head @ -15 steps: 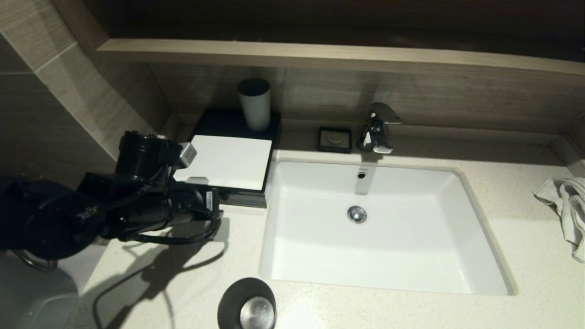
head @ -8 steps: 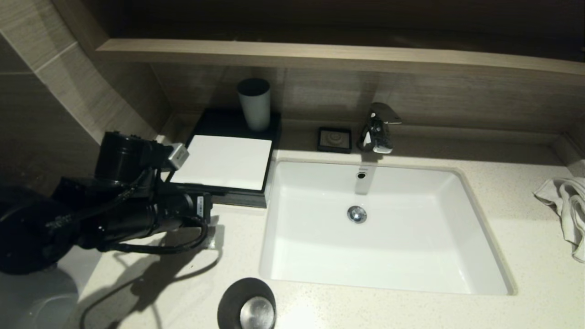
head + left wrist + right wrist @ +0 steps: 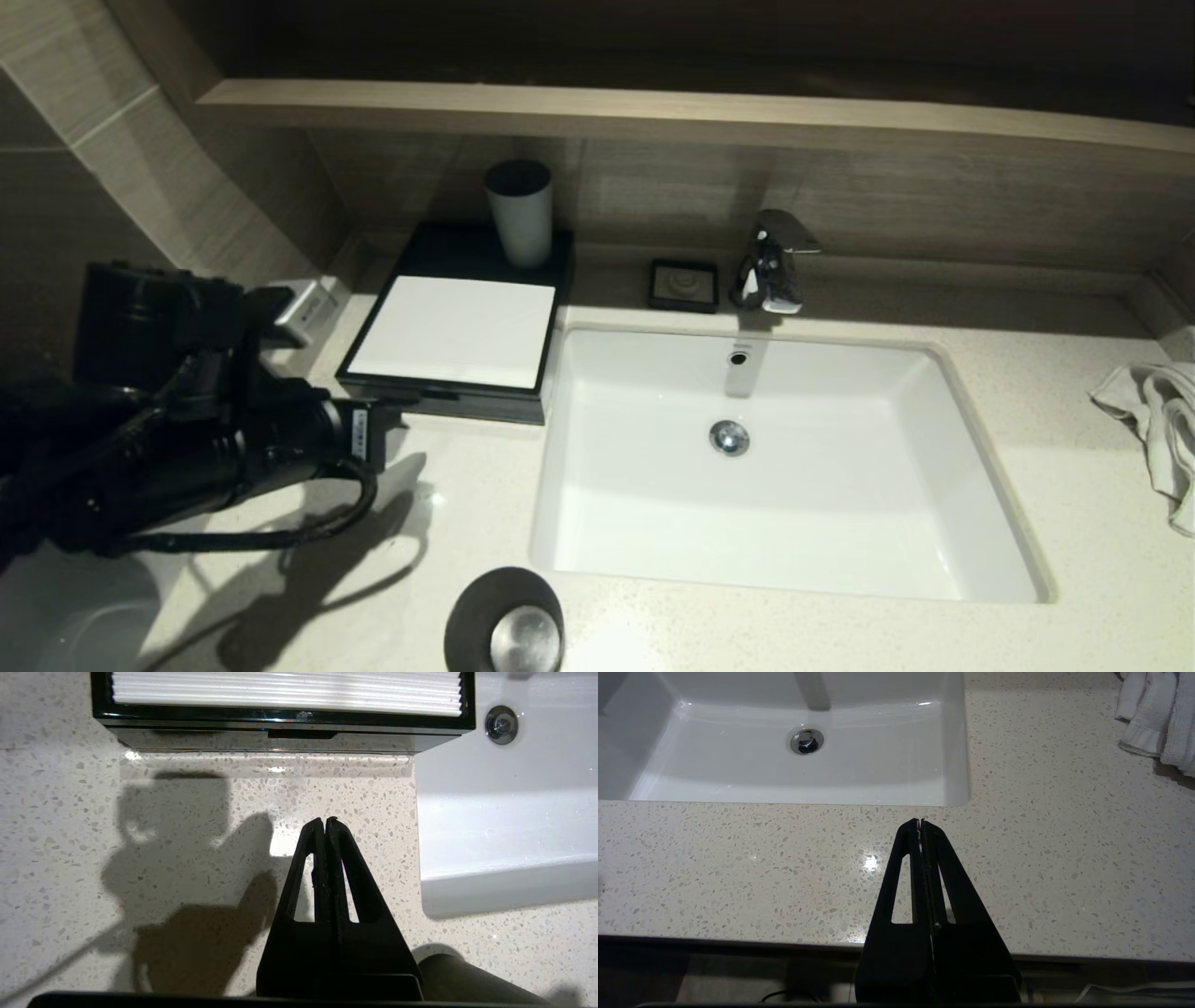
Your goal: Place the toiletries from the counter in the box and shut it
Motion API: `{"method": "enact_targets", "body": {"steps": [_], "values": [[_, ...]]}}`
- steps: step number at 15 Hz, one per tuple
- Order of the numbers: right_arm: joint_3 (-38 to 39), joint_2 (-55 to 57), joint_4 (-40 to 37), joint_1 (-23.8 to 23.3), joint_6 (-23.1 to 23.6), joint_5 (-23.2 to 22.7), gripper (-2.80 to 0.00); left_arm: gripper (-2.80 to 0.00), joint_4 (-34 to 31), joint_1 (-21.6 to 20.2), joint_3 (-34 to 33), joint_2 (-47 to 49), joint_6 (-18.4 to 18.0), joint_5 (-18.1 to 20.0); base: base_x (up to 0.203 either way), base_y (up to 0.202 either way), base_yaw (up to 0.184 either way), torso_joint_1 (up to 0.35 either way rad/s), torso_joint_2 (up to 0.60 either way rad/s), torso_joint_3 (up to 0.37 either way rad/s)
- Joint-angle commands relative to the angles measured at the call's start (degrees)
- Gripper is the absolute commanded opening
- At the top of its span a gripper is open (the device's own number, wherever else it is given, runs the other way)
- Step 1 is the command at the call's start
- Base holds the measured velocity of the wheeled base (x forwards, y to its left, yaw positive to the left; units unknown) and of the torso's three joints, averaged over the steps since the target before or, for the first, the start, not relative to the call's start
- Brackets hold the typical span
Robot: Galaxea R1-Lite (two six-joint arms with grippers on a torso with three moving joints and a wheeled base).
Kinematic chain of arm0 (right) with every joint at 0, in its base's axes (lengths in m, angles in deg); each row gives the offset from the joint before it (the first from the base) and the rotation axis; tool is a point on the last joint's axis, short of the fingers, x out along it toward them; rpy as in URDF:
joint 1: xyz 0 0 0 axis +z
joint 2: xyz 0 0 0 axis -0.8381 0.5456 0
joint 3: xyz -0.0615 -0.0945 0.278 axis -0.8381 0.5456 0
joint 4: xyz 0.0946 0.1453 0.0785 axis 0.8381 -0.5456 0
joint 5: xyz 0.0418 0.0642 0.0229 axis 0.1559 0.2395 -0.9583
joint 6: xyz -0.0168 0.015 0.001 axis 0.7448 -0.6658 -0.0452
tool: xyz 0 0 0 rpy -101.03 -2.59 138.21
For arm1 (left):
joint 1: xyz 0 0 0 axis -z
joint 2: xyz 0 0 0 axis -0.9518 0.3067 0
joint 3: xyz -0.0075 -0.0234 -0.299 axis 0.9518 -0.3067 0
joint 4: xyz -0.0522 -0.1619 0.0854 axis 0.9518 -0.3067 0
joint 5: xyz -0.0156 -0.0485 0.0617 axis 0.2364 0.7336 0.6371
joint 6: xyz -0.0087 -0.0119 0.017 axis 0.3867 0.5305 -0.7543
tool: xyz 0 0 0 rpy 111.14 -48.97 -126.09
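The left end effector [image 3: 325, 822] hangs over the worktop [image 3: 187, 826] just in front of the box [image 3: 455, 334], fingers pressed together on nothing; the box sits shut left of the sink [image 3: 775, 467], a cup [image 3: 519, 213] standing on its back part. The right end effector [image 3: 920, 823], also pressed together, hovers at the worktop's front edge, near the sink; no sachets show.
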Motion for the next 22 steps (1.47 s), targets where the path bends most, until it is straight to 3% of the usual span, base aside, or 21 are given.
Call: {"method": "enact_targets", "body": {"steps": [1,6,10,22], "values": [[0.0,0.1,0.0,0.0,0.0,0.0,-2.8,-2.8,-1.6,0.0,-0.3,-5.7,-0.1,0.0,0.0,0.0,0.0,0.0,0.0,0.0],[0.0,0.0,0.0,0.0,0.0,0.0,-2.8,-2.8,-15.9,0.5,3.7,-11.9,-0.2,0.3,0.0,0.0,0.0,0.0,0.0,0.0],[0.0,0.0,0.0,0.0,0.0,0.0,-2.8,-2.8,-27.9,4.8,9.5,-15.4,-0.1,0.8,0.0,0.0,0.0,0.0,0.0,0.0],[0.0,0.0,0.0,0.0,0.0,0.0,-2.8,-2.8,-43.9,19.2,19.5,-7.8,0.5,0.8,0.0,0.0,0.0,0.0,0.0,0.0]]}}
